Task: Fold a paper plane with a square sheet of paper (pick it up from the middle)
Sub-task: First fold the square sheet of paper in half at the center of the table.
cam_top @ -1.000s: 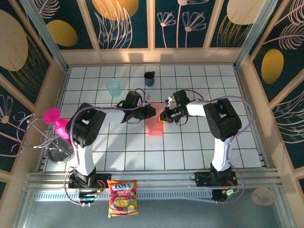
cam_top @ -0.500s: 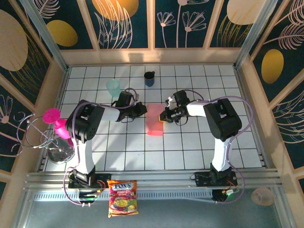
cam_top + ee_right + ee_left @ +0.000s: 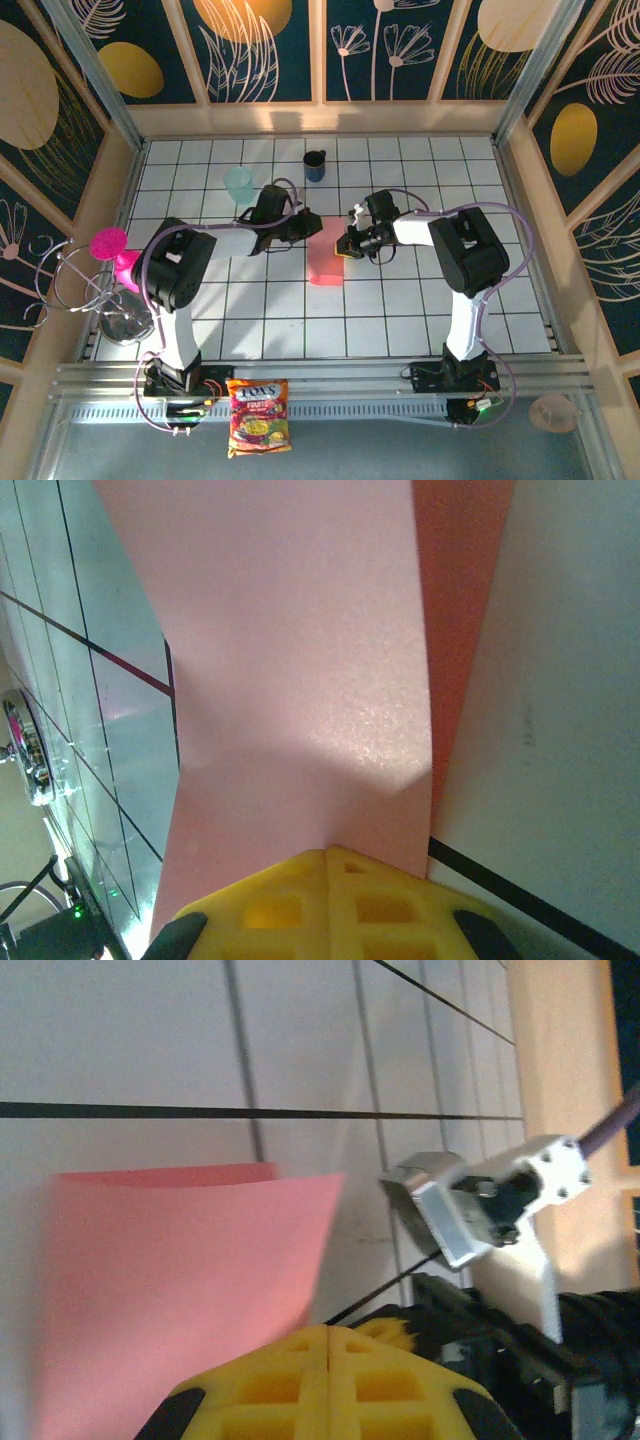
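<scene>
Since half a second earlier, the left gripper has advanced rightward from a position clear of the paper to its upper left edge; the right gripper and the paper lie as before. The paper, salmon pink and folded to an upright rectangle, lies flat near the centre of the white tiled table, between the two grippers. The right gripper meets its right edge about halfway along. In the left wrist view two layers of the paper show, their far edges slightly offset. That gripper's yellow fingers are pressed together along a closed seam at the paper's near edge. In the right wrist view the yellow fingers likewise meet with no gap, their tips over a pale layer that lies beside a darker strip of the same paper. Whether either pair has paper caught between its fingers cannot be told. A teal cup and a dark mug stand behind the grippers, apart from the paper. A magenta goblet sits at the table's left edge beside a wire rack. A snack bag lies on the near rail.
</scene>
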Available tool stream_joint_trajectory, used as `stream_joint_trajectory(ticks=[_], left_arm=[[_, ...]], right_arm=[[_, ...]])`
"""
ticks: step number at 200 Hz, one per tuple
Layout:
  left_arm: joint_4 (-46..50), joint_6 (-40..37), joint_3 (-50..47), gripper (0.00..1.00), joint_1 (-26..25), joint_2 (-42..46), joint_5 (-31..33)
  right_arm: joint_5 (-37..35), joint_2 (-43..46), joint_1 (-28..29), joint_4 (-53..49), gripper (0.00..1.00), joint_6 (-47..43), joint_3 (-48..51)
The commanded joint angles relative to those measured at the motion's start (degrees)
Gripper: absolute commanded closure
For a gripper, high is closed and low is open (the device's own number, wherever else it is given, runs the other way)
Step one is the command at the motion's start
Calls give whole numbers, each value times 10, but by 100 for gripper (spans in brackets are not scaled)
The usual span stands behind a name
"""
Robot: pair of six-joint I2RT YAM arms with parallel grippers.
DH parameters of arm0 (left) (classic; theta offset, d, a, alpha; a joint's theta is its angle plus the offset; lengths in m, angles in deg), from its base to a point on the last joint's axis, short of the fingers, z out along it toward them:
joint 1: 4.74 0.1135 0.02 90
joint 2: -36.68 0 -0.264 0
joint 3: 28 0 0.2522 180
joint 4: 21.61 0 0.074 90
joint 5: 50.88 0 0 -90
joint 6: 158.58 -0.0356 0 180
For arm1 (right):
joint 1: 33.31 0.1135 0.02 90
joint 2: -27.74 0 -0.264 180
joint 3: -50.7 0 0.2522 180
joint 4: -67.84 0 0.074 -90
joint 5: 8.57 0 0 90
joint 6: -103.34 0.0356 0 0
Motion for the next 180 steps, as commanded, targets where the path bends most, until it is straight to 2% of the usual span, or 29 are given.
stream_joint_trajectory(ticks=[1, 44, 71, 87, 119, 143, 180], left_arm=[[-34, 34, 9, 94, 2, -41, -9], [3, 3, 28, 94, 7, -70, 36], [18, -14, 10, 94, 24, -67, 99], [14, -12, -11, 94, 46, -62, 111], [19, -25, -32, 94, 83, -40, 109], [7, -29, -26, 94, 78, -13, 70], [-34, -7, -26, 94, 36, 2, 35]], right_arm=[[-189, -82, -17, -94, 94, -25, 47], [-192, -84, -17, -98, 94, -28, 43], [-194, -82, -17, -98, 94, -27, 45], [-195, -80, -18, -97, 94, -27, 48], [-196, -79, -21, -96, 94, -28, 50], [-196, -80, -21, -96, 94, -28, 50], [-196, -84, -21, -96, 94, -28, 48]])
